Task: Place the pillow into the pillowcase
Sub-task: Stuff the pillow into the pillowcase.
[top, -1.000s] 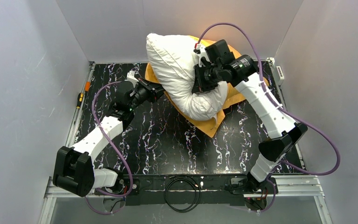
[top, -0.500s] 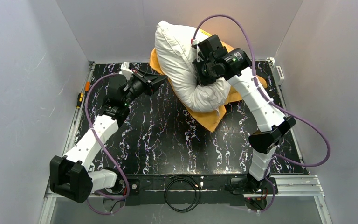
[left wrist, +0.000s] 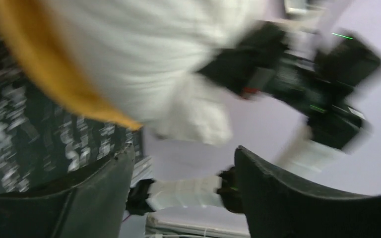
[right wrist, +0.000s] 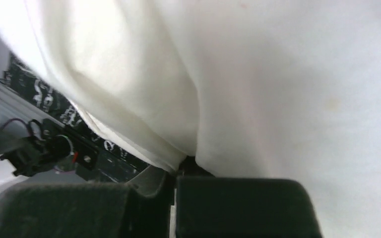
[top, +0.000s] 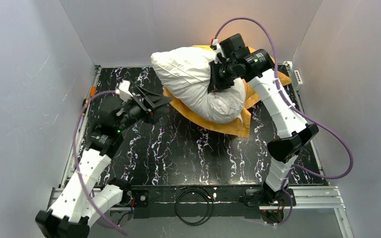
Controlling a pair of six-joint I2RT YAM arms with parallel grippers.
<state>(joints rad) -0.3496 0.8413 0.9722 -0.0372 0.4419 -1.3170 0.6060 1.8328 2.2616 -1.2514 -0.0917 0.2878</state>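
1. Held up off the desk by the right gripper, with the pillowcase [top: 229, 127] against its underside: pillow [top: 191, 79], plump, white. Whether any part sits inside the case cannot be told.
2. Pillowcase: only orange edges show, and the rest is hidden beneath the pillow.
3. Right gripper [right wrist: 174, 171]: clamped on a fold of pillow fabric, plain in its wrist view. From overhead its fingertips are buried in the pillow.
4. Left gripper [left wrist: 183, 153]: fingers apart, holding nothing. Its wrist view is blurred. Overhead it sits close by the pillowcase's left edge, contact uncertain.
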